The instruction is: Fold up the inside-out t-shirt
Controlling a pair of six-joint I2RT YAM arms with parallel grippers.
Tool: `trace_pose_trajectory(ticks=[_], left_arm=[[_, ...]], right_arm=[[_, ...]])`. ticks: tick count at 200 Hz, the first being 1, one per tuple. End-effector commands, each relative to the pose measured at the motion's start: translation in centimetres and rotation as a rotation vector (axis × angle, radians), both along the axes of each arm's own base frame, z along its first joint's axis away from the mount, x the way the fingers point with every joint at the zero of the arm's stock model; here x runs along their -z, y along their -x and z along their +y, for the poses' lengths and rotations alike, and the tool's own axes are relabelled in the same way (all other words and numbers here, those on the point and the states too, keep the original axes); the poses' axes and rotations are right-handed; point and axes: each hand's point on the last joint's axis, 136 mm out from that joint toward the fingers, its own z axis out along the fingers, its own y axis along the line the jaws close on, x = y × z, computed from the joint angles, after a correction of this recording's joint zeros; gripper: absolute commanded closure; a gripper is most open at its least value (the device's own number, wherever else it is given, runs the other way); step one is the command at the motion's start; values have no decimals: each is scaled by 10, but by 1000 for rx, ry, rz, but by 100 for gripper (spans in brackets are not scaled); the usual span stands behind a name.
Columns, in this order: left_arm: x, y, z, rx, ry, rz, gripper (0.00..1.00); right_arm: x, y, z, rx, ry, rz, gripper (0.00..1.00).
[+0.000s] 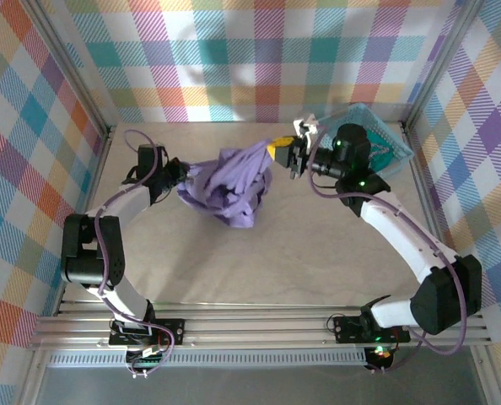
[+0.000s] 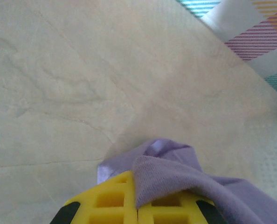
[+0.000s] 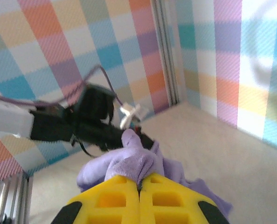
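The lavender t-shirt hangs bunched between my two grippers above the middle of the table, its folds drooping below them. At the shirt's left edge my left gripper is shut on the fabric. In the left wrist view the yellow fingers are pressed together, with a purple fold pinched between them and draped over the right one. The right gripper grips the shirt's upper right edge. Its wrist view shows the jaws closed on a knob of purple cloth.
A small teal basket sits at the back right corner, behind the right arm. Plaid walls enclose the table on three sides. The left arm's black wrist faces the right wrist camera across the shirt. Bare tabletop lies in front.
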Motion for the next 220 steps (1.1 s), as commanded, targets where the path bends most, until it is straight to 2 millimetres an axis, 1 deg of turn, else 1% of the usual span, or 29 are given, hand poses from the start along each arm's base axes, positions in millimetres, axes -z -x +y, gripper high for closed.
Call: trace_pose_trajectory(ticks=[1, 5, 14, 19, 30, 35, 45, 57, 61, 67, 75, 84, 102, 116, 128, 147, 165, 187, 204, 210, 220], left_arm=[[40, 12, 17, -64, -48, 97, 100], [42, 13, 17, -62, -50, 100, 97], [43, 17, 16, -53, -49, 100, 85], [43, 20, 15, -47, -49, 99, 79], [42, 27, 13, -40, -46, 92, 61], [40, 31, 12, -35, -49, 86, 56], [32, 39, 6, -18, -53, 62, 49], [17, 52, -8, 30, -67, 14, 43], [13, 57, -15, 53, -75, 1, 40], [1, 65, -24, 84, -91, -35, 37], [-10, 76, -36, 128, -114, -69, 32], [-26, 88, -52, 185, -121, -122, 29], [-51, 117, -94, 351, -80, -225, 29], [-62, 140, -123, 485, -43, -282, 28], [-63, 157, -144, 585, -19, -305, 27], [-49, 170, -169, 688, -42, -281, 27], [-34, 171, -184, 724, -87, -248, 27], [-20, 162, -195, 730, -131, -226, 28], [-15, 152, -201, 726, -149, -219, 37], [-13, 147, -201, 713, -153, -216, 43], [-14, 139, -203, 700, -165, -217, 57]], right_arm=[[33, -10, -6, 46, 41, 20, 100], [40, -11, -6, 53, 51, 38, 100], [56, -12, -7, 57, 71, 77, 100], [62, -12, -7, 56, 76, 98, 100], [72, -10, -6, 48, 79, 133, 100], [76, -9, -6, 44, 79, 146, 100], [84, -8, -6, 46, 82, 165, 100], [91, -8, -8, 58, 91, 177, 100], [92, -9, -9, 63, 94, 181, 100], [95, -9, -9, 65, 98, 186, 100], [97, -9, -9, 67, 104, 189, 100], [98, -9, -9, 66, 109, 197, 100], [97, -11, -10, 76, 111, 199, 100], [95, -14, -9, 82, 111, 199, 100], [94, -16, -9, 84, 112, 203, 100], [92, -20, -7, 87, 110, 208, 100], [89, -23, -6, 87, 107, 211, 100], [85, -24, -5, 84, 104, 209, 100], [85, -24, -5, 81, 105, 213, 100], [86, -25, -5, 81, 105, 213, 100], [85, -25, -4, 84, 105, 213, 100]])
